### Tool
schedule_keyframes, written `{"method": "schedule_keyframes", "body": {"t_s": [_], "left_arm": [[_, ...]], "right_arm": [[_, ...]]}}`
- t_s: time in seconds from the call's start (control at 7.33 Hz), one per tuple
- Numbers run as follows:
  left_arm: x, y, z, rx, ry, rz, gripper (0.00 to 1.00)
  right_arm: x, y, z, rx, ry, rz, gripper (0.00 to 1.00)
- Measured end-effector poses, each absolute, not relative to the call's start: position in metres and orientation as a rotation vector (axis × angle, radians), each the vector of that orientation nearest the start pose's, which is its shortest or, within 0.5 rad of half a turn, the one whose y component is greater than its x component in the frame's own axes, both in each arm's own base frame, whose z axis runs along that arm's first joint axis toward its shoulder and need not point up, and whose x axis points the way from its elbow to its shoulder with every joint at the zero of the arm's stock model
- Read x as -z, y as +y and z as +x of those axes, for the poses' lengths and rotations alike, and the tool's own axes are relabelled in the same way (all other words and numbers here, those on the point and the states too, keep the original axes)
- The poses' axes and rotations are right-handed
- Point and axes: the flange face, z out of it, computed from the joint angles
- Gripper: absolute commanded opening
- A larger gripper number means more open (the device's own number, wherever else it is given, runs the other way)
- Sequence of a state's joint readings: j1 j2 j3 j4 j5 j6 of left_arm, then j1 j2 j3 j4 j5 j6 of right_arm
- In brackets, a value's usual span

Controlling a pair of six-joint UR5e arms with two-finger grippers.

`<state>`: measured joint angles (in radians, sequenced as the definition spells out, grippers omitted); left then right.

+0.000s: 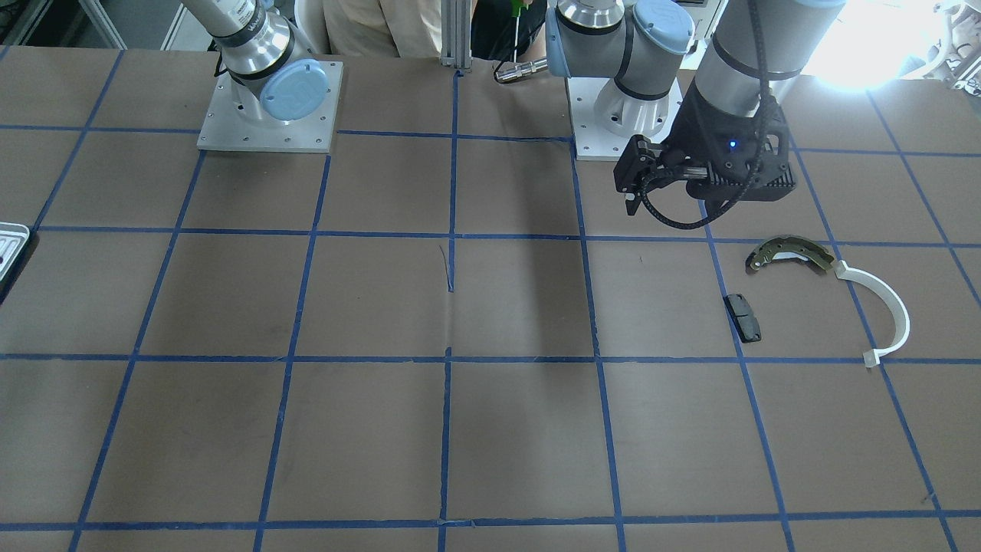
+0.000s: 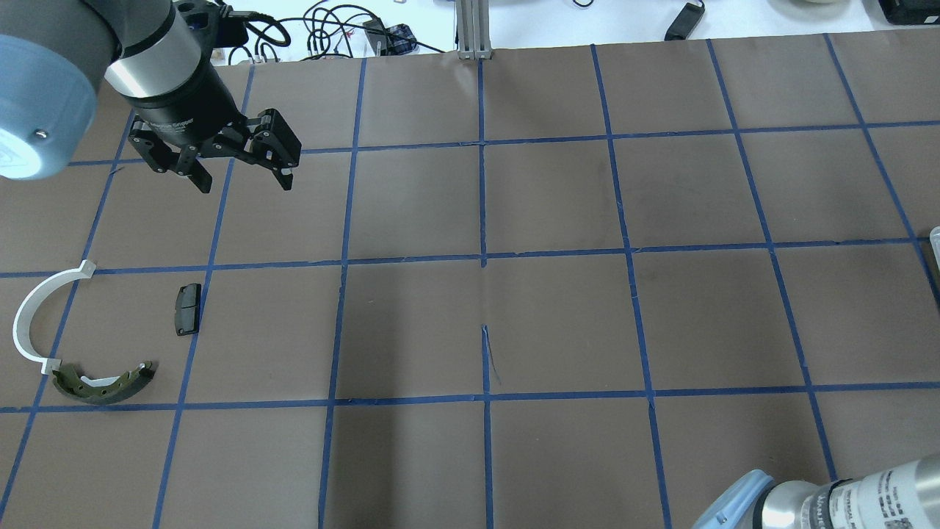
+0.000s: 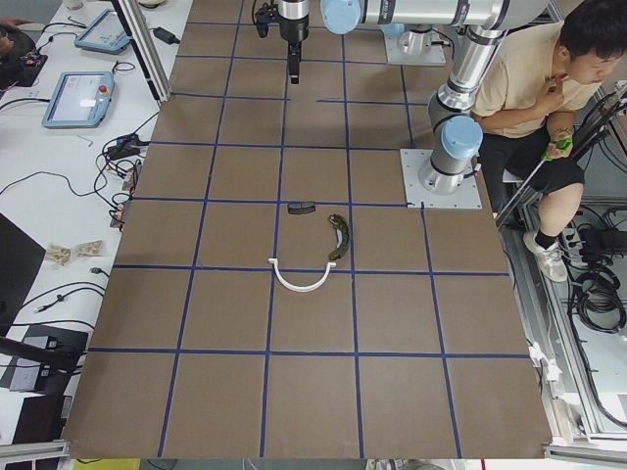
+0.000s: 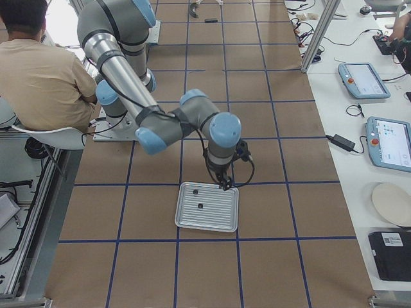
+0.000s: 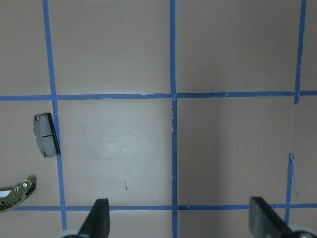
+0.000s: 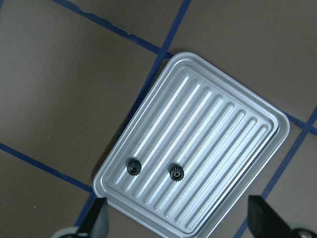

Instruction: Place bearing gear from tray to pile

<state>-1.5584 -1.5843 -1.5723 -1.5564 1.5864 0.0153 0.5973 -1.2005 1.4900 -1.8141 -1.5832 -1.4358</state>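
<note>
The silvery ridged tray (image 6: pixel 208 94) lies below my right gripper (image 6: pixel 181 223), which hangs open and empty above it. Two small black bearing gears (image 6: pixel 132 167) (image 6: pixel 176 172) lie side by side in the tray. The tray also shows in the exterior right view (image 4: pixel 215 218). The pile lies at the far left of the overhead view: a brake shoe (image 2: pixel 103 383), a white half-ring (image 2: pixel 29 316) and a black pad (image 2: pixel 187 308). My left gripper (image 2: pixel 242 180) is open and empty, in the air beyond the pile. The pad also shows in the left wrist view (image 5: pixel 46 135).
The table is brown paper with a blue tape grid. The two arm bases (image 1: pixel 268 115) (image 1: pixel 621 126) stand on plates at the robot's edge. A seated person (image 4: pixel 45 77) is behind the bases. Tablets and cables lie on the side bench (image 4: pixel 366 80).
</note>
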Motion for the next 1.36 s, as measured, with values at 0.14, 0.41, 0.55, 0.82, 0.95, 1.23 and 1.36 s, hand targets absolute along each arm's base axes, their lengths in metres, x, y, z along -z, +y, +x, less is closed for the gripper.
{"method": "schedule_keyframes", "body": {"t_s": [0.14,0.41,0.55,0.82,0.95,1.23,1.36], "left_arm": [[-0.481,-0.501,-0.125,0.008,3.124,0.006,1.0],[-0.48,-0.5,-0.125,0.014,3.123,0.01,1.0],[-0.479,-0.498,-0.125,0.012,3.122,0.012,1.0],[-0.477,-0.497,-0.125,0.006,3.121,0.014,1.0],[-0.477,-0.496,-0.125,0.007,3.121,0.014,1.0],[-0.477,-0.496,-0.125,0.007,3.122,0.013,1.0],[-0.477,-0.496,-0.125,0.007,3.122,0.013,1.0]], "right_arm": [[-0.291,-0.454,-0.46,-0.039,3.028,-0.686,1.0],[-0.207,-0.434,-0.446,-0.02,3.042,-0.705,1.0],[-0.187,-0.426,-0.436,-0.015,3.054,-0.738,1.0],[-0.186,-0.423,-0.436,-0.008,3.081,-0.804,0.96],[-0.191,-0.425,-0.442,-0.004,3.088,-0.824,0.92],[-0.191,-0.421,-0.451,-0.01,3.084,-0.821,0.7],[-0.187,-0.418,-0.453,-0.017,3.075,-0.822,0.56]]}}
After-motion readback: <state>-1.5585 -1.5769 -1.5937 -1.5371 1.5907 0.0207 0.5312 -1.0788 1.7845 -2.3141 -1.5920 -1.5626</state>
